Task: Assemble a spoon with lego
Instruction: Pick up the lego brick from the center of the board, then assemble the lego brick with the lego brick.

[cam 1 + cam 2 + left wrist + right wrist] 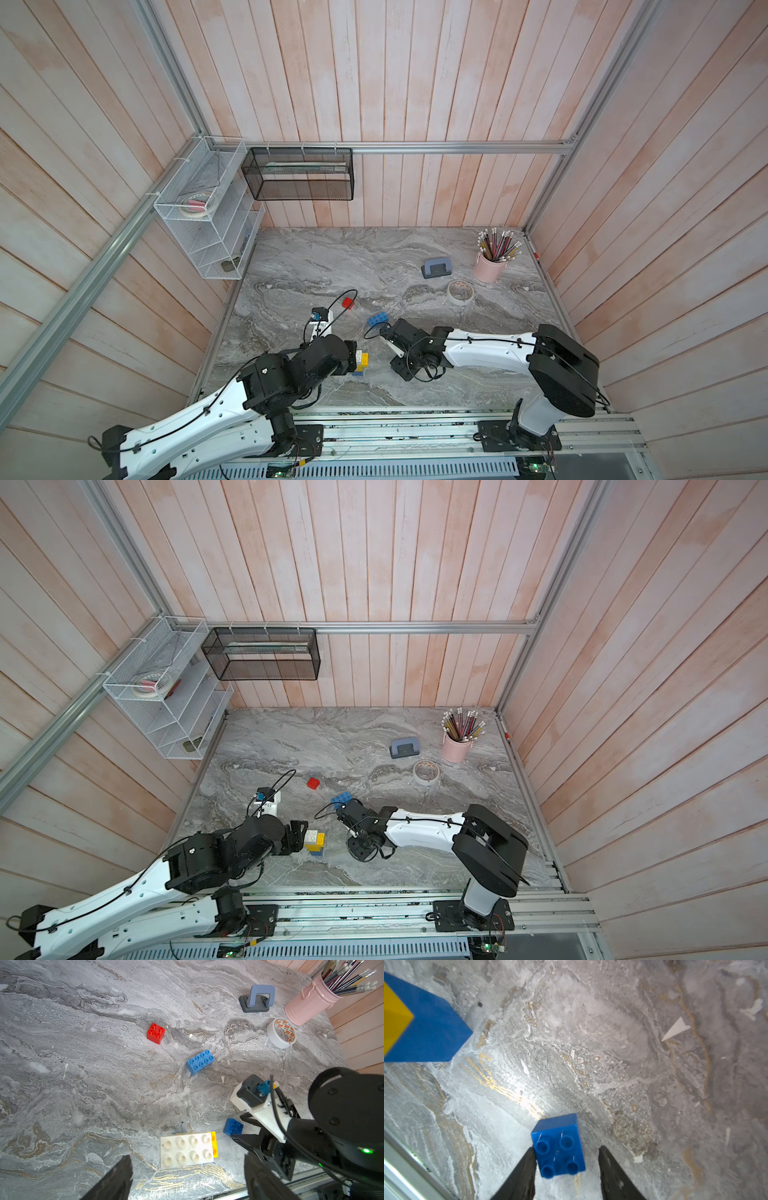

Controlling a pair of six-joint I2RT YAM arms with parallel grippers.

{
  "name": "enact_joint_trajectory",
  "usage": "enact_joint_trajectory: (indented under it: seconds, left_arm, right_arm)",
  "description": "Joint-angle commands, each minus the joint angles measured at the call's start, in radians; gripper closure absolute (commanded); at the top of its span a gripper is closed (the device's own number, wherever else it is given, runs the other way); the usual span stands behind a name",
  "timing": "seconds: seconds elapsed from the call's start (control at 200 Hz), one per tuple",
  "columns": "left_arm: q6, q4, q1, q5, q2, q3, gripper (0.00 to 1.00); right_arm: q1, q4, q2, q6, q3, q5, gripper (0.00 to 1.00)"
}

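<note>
A joined stack of lego, white on top with yellow and blue beneath (pixel 360 362) (pixel 313 841) (pixel 187 1151), stands near the table's front. My left gripper (pixel 352 360) (pixel 187 1156) is open, its jaws wide above the stack and not touching it. My right gripper (pixel 395 351) (pixel 567 1148) is open around a small dark blue square brick (pixel 559 1146) (pixel 233 1126); one finger touches it, the other stands apart. That brick is hidden under the gripper in both top views. A red square brick (pixel 348 303) (pixel 155 1033) and a light blue long brick (pixel 378 319) (pixel 200 1061) lie loose farther back.
A grey-blue hole punch (pixel 437 269), a tape roll (pixel 460 291) and a pink cup of pencils (pixel 492 266) stand at the back right. A white wire rack (pixel 208 216) and a black mesh basket (pixel 299 174) hang at the back left. A metal rail (pixel 415 432) runs along the front.
</note>
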Motion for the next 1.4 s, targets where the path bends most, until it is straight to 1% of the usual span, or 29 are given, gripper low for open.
enact_joint_trajectory:
  seconds: [0.0,0.07,0.28,0.31,0.4,0.49,0.595,0.66,0.81,1.015,1.09,1.235,1.395]
  left_arm:
    - [-0.003,0.023,-0.003,0.013,-0.027,-0.020,0.15]
    - [-0.004,0.017,-0.003,0.015,-0.032,-0.020,0.15]
    - [-0.018,-0.004,-0.003,0.017,-0.037,-0.029,0.15]
    - [-0.020,-0.005,-0.003,0.017,-0.039,-0.031,0.15]
    - [-0.027,-0.008,-0.004,0.014,-0.054,-0.038,0.15]
    - [-0.039,-0.004,-0.003,0.015,-0.073,-0.049,0.15]
    - [-0.056,0.009,-0.002,0.020,-0.096,-0.065,0.15]
    - [-0.069,0.024,-0.003,0.022,-0.112,-0.082,0.15]
    - [-0.113,0.066,-0.003,0.023,-0.138,-0.136,0.14]
    - [-0.218,0.047,-0.003,-0.028,-0.157,-0.196,0.13]
    - [-0.249,0.034,-0.002,-0.046,-0.171,-0.206,0.13]
    - [-0.268,0.039,-0.003,-0.060,-0.190,-0.225,0.13]
    - [-0.268,0.062,-0.001,-0.054,-0.191,-0.244,0.13]
  right_arm:
    - [-0.004,0.011,0.009,-0.023,0.018,-0.008,0.50]
    - [-0.004,0.011,0.015,-0.029,0.023,-0.008,0.55]
    - [-0.005,0.010,0.037,-0.033,0.032,-0.007,0.59]
    - [-0.004,0.010,0.038,-0.034,0.036,-0.009,0.62]
    - [-0.004,0.003,0.037,-0.034,0.040,-0.006,0.66]
    - [-0.003,-0.014,0.023,-0.042,0.042,0.000,0.74]
    - [-0.003,-0.041,-0.021,-0.064,0.039,0.035,0.77]
    - [-0.003,-0.070,-0.053,-0.095,0.050,0.049,0.79]
    - [-0.001,-0.149,-0.128,-0.220,0.122,0.059,0.81]
    - [0.007,-0.172,-0.196,-0.422,0.212,-0.086,0.81]
    - [0.012,-0.170,-0.194,-0.472,0.241,-0.126,0.81]
    - [0.014,-0.211,-0.147,-0.543,0.298,-0.155,0.81]
    - [0.023,-0.227,-0.096,-0.575,0.349,-0.183,0.83]
